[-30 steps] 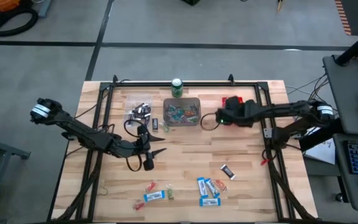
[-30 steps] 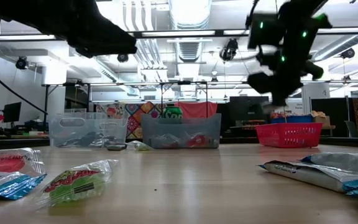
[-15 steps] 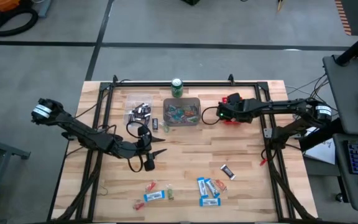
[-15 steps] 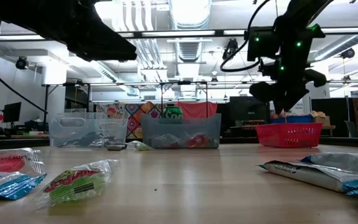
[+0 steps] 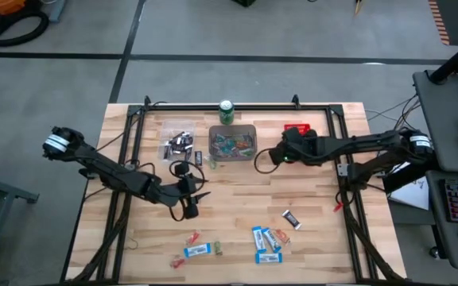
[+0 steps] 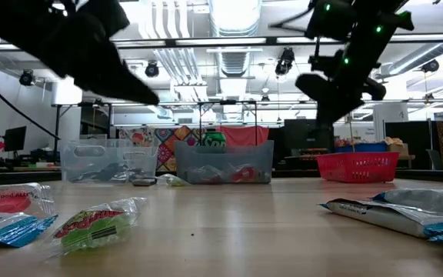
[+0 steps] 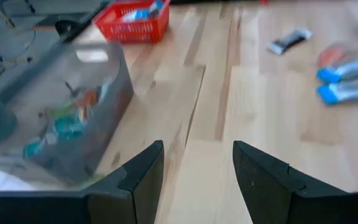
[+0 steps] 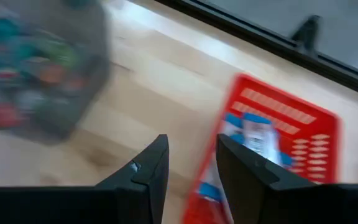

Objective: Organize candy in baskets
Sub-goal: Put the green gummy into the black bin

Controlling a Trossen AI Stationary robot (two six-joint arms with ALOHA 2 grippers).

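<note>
I am hovering the right gripper (image 5: 277,153) beside the red basket (image 5: 296,128) at the worktop's far edge, jaws spread and empty — the left gripper (image 5: 199,194), also spread, is coming down over mid-worktop. Loose candy (image 5: 267,242) is lying along the near edge — unsorted.

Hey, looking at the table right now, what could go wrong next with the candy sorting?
The right gripper hangs open between the red basket and the grey basket; a low swing might nudge either. The open left gripper is close to the grey basket and could bump it. The green can behind it might tip.
</note>
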